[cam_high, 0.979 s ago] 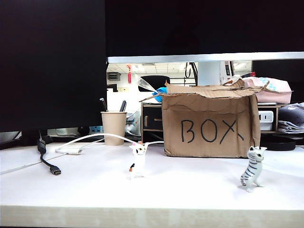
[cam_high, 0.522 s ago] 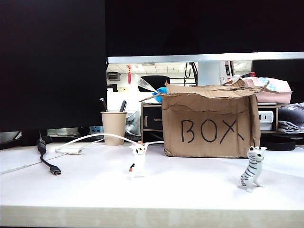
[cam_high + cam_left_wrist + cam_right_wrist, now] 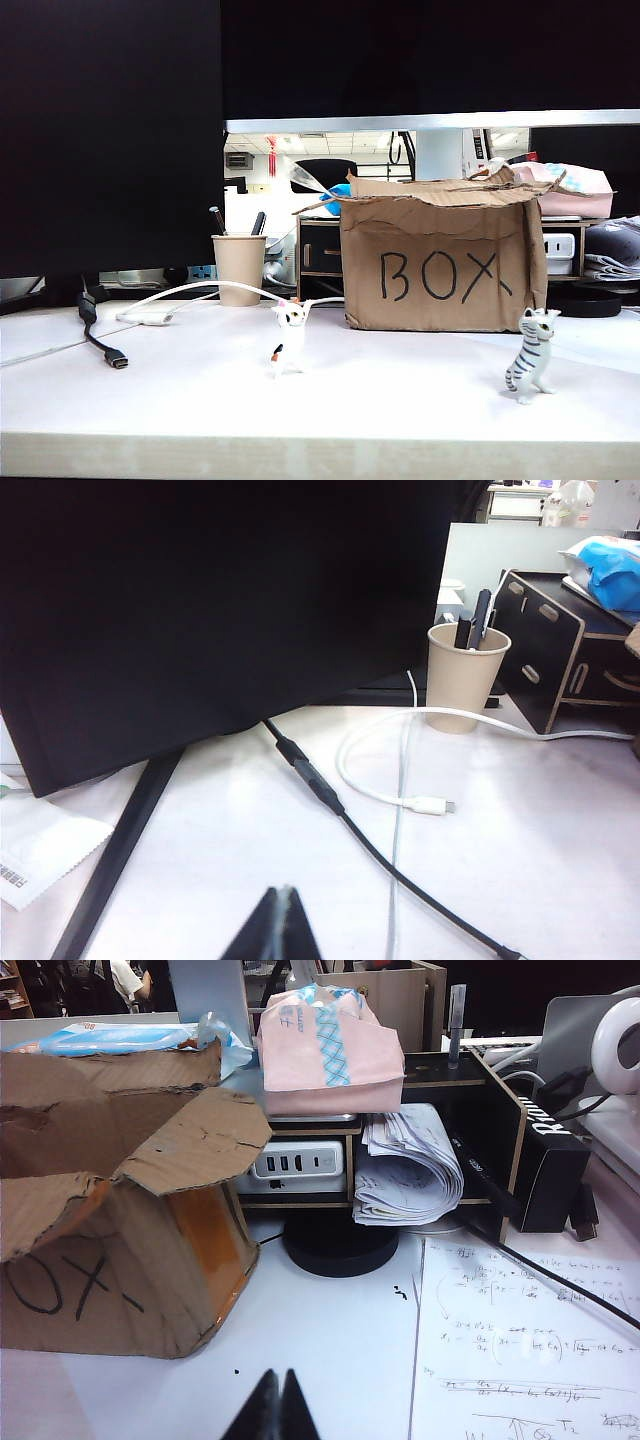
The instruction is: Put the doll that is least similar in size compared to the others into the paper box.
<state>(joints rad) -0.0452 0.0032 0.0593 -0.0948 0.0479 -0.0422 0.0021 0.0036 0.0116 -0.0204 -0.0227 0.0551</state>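
The paper box point(image 3: 440, 255), brown torn cardboard with "BOX" in black marker, stands on the white table right of centre. Its torn flaps and one side also fill part of the right wrist view point(image 3: 120, 1210). The doll is out of view in every frame. My left gripper point(image 3: 281, 890) hovers shut over bare table near a black cable, with nothing between its tips. My right gripper point(image 3: 279, 1372) is shut and empty too, over the table beside the box's corner. Neither gripper appears in the exterior view.
A white calico cat point(image 3: 289, 338) stands in front of the box's left corner and a grey-striped tabby cat point(image 3: 529, 355) at the front right. A tan paper cup point(image 3: 240, 269) with pens, white and black cables point(image 3: 330, 800), a dark monitor point(image 3: 200, 610), a black shelf point(image 3: 500, 1130) and handwritten sheets point(image 3: 530, 1350) surround them.
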